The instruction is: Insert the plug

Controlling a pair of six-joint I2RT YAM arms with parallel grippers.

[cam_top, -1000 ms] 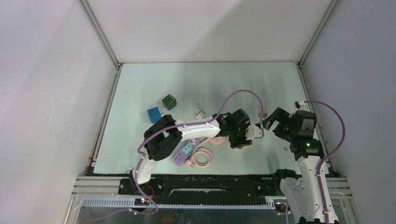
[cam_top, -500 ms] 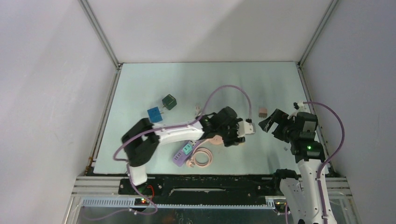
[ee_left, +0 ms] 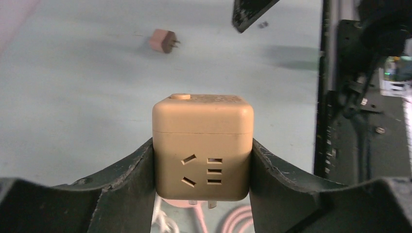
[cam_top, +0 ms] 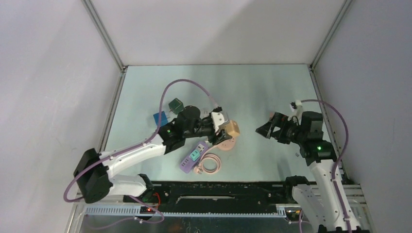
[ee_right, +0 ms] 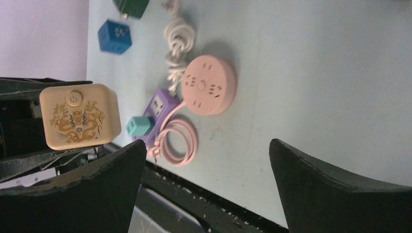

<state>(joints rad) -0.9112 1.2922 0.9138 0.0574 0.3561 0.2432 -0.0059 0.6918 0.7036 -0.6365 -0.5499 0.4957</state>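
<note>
Left wrist view shows the left gripper [ee_left: 202,155] clamped on the tan cube plug [ee_left: 202,121], pads flat on two opposite sides, held off the table near the pink round socket [ee_right: 209,85]. It looks light, rigid and smooth, so this flat-sided hold, prongs left free, seems right. The right gripper [ee_right: 208,145] gapes wide, empty.

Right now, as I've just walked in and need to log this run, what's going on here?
The left gripper has its fingers shut on a tan socket cube, held above the table near the round pink power strip. The right gripper is open and empty, off to the right. A small pink plug lies loose on the table, untouched; the cube's visible sockets are empty.
</note>
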